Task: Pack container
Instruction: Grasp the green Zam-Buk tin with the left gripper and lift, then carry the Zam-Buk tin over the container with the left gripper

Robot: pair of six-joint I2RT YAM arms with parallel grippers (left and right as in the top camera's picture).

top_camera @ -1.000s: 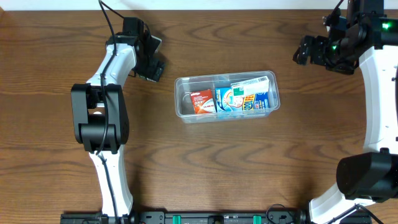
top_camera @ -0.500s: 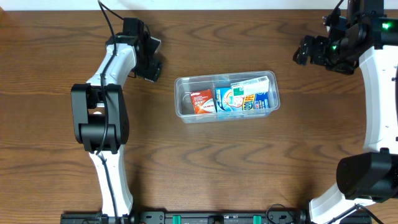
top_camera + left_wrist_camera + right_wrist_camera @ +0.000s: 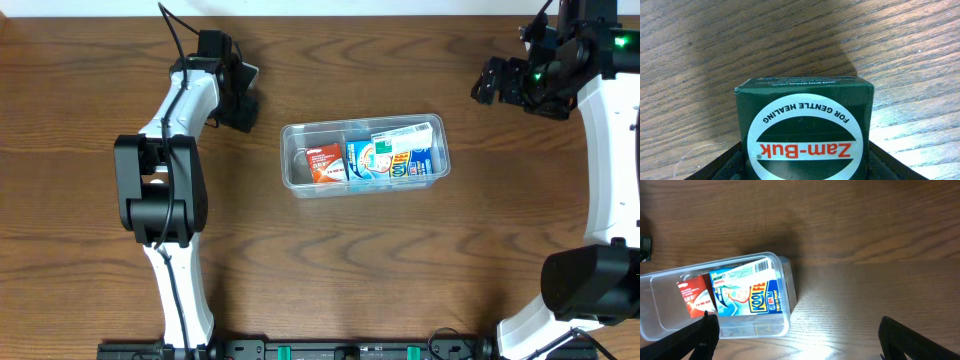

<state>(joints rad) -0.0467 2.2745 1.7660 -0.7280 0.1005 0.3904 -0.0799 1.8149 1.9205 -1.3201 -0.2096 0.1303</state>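
The clear plastic container (image 3: 436, 160) sits mid-table and holds a red packet (image 3: 324, 162), a blue and white packet (image 3: 365, 160) and a blue Koolfever box (image 3: 412, 150). It also shows in the right wrist view (image 3: 785, 287). My left gripper (image 3: 243, 97) is at the far left of the table, left of the container, and is closing on a dark green Zam-Buk box (image 3: 805, 131) resting on the wood. My right gripper (image 3: 487, 83) is open and empty, raised at the far right, well away from the container; its fingers (image 3: 797, 340) are spread wide.
The brown wooden table (image 3: 330, 270) surrounds the container. The two arm bases stand at the front left (image 3: 160, 200) and front right (image 3: 590, 280).
My left gripper has turned slightly and shifted a little and is closing on the green box. The right arm and the container have not moved.
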